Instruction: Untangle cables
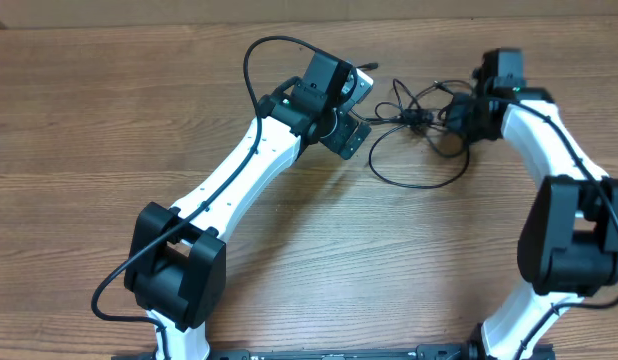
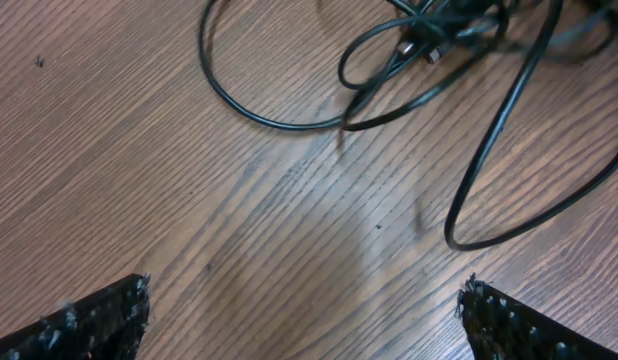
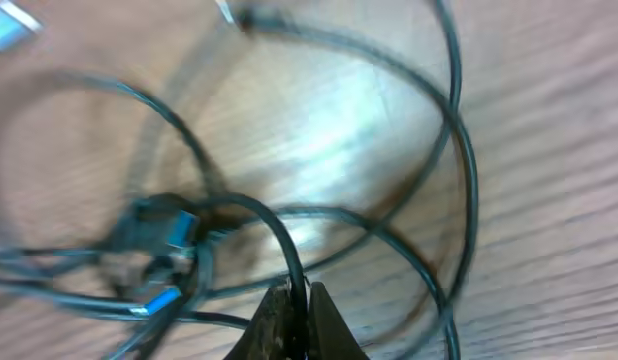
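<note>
Early days on this one. The cables (image 1: 421, 118) sit in a bundle on the far side of the tabletop (image 1: 139, 100), right of centre, between the two arms, and nothing has been pulled free yet. In the left wrist view the strands cross over each other at a dense knot near the top, so by my reckoning almost all the separating is left to do.

The right end effector (image 3: 297, 300) has its jaws pinched shut on one strand at the right edge of the clump; that view is blurred, but the cord clearly runs up out of the closed tips. The left end effector (image 2: 304, 292) hangs over bare wood just left of the tangle, jaws spread wide, gripping nothing.

The bundle's long axis runs left to right, with one big loop sagging toward the near side. Blue-tipped plugs (image 3: 174, 230) lie in the knot; I can't tell which way they point.
</note>
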Motion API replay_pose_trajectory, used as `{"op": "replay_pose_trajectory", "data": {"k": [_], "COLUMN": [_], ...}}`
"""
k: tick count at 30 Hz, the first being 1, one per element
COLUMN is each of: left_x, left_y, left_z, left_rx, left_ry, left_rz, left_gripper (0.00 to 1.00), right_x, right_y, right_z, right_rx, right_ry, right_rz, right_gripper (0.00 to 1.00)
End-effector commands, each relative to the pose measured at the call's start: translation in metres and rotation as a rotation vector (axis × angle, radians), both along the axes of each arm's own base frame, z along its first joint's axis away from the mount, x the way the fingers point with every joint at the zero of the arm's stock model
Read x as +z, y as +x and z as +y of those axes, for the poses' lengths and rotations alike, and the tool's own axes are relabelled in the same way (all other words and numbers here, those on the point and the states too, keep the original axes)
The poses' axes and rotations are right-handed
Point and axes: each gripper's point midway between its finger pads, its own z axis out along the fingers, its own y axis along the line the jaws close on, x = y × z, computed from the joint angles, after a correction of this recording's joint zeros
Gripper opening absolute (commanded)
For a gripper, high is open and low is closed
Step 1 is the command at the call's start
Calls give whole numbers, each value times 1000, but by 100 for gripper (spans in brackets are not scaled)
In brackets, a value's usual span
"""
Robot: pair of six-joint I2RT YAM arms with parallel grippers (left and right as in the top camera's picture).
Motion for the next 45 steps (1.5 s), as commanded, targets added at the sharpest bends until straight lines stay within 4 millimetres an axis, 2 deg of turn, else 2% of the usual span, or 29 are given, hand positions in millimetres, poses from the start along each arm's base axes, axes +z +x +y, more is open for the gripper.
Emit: {"op": "replay_pose_trajectory", "data": {"k": [1,10,17,28,33,36,40,41,42,44,45], "left_x": [2,2,2,4,12,13,13,13,12,11,11], "left_y": [5,4,4,-4,-8,-6,-7,-7,-7,-8,-9], "left_z": [-1,-1,-2,-16,-32,-33,-33,-33,-33,-32,-32], "left_rx": [2,3,7,-46,-97,-88,-88,-88,-88,-87,-87], "left_ry": [-7,-12,-17,-86,-166,-176,-174,-174,-173,-170,-169], "left_rz": [-5,-2,2,36,46,40,43,44,45,51,54], "left_gripper": [99,100,100,100,99,100,100,100,99,100,99], "right_x": [60,117,175,254,269,266,258,255,251,242,237], "right_y": [15,22,30,19,11,8,1,-1,-5,-15,-20], "right_z": [-1,-1,-1,16,18,16,2,-2,-6,-13,-15], "right_rx": [-3,-1,0,57,70,61,12,-1,-16,-49,-70], "right_ry": [-11,-10,-14,59,62,47,-19,-36,-57,-84,-86], "right_rz": [-126,-169,-257,-358,-367,-350,-305,-289,-266,-211,-184], "right_gripper": [4,4,4,4,4,4,4,7,22,58,69]}}
